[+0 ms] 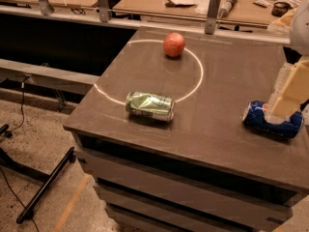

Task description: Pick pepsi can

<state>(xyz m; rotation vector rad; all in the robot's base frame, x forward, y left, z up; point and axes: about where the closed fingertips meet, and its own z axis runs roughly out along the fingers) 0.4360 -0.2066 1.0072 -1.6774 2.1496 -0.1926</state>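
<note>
The pepsi can point(263, 120), dark blue with white lettering, lies on its side near the right edge of the dark table point(212, 95). My gripper point(285, 111) comes in from the upper right. Its cream-coloured finger point(290, 93) is well above the table and covers part of the can from view.
A dented green and silver can point(150, 105) lies on its side at the table's front middle. A red apple point(174, 44) sits at the back, inside a white circle line. Wooden desks with clutter stand behind. The floor and a black stand leg are at the left.
</note>
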